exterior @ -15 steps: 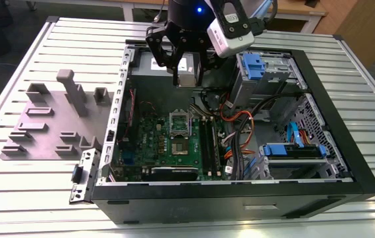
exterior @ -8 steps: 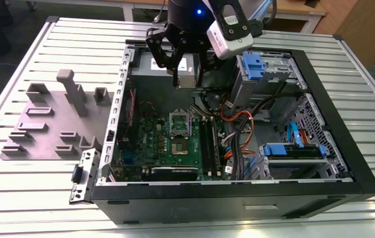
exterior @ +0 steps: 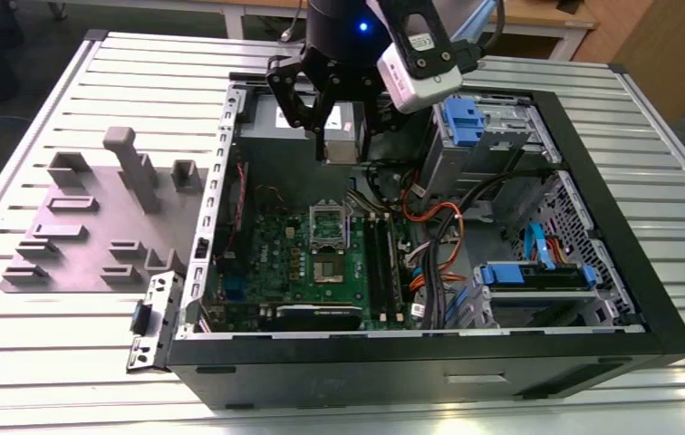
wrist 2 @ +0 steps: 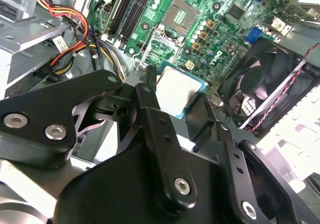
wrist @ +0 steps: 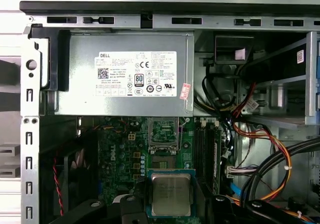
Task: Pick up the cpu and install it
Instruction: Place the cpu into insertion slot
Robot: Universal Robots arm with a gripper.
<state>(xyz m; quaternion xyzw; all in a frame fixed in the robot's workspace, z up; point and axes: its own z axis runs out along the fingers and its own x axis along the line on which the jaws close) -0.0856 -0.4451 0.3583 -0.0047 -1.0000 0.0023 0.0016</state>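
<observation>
The tool (wrist: 171,204) clamps the cpu (wrist: 171,191) by its edges above the motherboard (wrist: 122,159).

First wrist view | I see a white printed label (wrist: 136,74) with certification signs on the grey power supply (wrist: 80,86) | small red-white sticker (wrist: 185,91) at its corner | the cpu (wrist: 170,194) top: nothing legible

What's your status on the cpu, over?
Gripper jaws shut on cpu, held above motherboard. Socket open, not yet loaded. Cables beside it, clear of socket.
</observation>
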